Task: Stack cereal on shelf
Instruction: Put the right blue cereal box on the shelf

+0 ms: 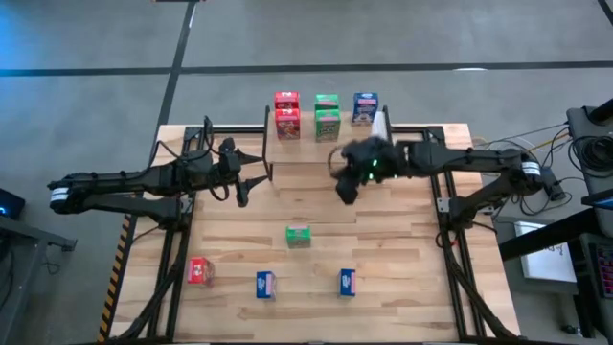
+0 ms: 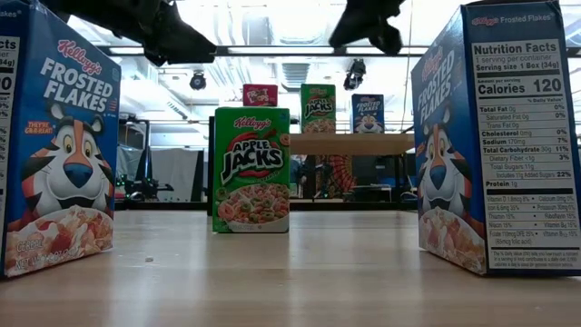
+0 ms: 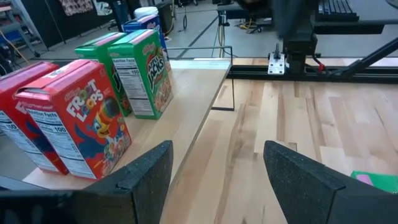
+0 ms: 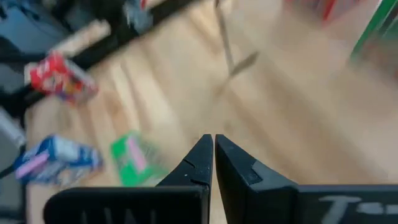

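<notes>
From above, five boxes already stand on the shelf (image 1: 326, 144) at twelve o'clock. Four cereal boxes wait on the table: a green box (image 1: 298, 236) at centre, a red box (image 1: 199, 271) at eight o'clock, and two blue ones at six. My left pincer (image 1: 241, 182) hovers wide and empty at nine o'clock.

At table height, the green box (image 2: 251, 170) stands upright.

Through my right wrist, my right pincer (image 4: 213, 149) is pinched closed, holding nothing, so I judge the next move needs it to open over the green box (image 4: 134, 158).
</notes>
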### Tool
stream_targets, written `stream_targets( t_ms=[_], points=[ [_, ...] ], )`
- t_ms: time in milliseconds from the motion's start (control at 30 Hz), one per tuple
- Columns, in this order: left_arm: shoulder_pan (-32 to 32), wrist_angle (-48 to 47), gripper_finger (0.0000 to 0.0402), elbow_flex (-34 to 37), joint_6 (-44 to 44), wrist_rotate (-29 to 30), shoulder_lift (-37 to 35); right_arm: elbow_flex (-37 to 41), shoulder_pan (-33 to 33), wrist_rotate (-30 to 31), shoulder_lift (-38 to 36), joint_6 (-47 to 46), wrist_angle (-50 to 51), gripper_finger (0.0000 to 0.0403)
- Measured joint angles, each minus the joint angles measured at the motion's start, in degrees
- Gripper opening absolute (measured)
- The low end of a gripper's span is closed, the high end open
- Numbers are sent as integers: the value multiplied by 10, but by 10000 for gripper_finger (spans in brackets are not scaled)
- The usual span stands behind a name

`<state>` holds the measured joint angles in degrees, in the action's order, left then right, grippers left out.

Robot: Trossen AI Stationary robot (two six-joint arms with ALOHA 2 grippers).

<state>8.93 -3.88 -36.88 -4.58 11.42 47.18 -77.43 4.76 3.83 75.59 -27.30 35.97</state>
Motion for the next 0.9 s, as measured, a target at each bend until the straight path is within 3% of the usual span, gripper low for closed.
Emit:
stream_targets(
  t_ms=[233,467,733,900],
  points=[
    [0,0,235,0,0,0,0,-1,-92,-40,25,-179,24,9],
    [0,5,235,0,-2,0,0,0,-158,-41,25,-353,32,9],
    [0,22,235,-5,-14,0,0,-1,-216,-19,42,-366,23,9],
    [-2,14,235,-2,19,0,4,-1,-228,-44,52,-413,35,9]
  ],
)
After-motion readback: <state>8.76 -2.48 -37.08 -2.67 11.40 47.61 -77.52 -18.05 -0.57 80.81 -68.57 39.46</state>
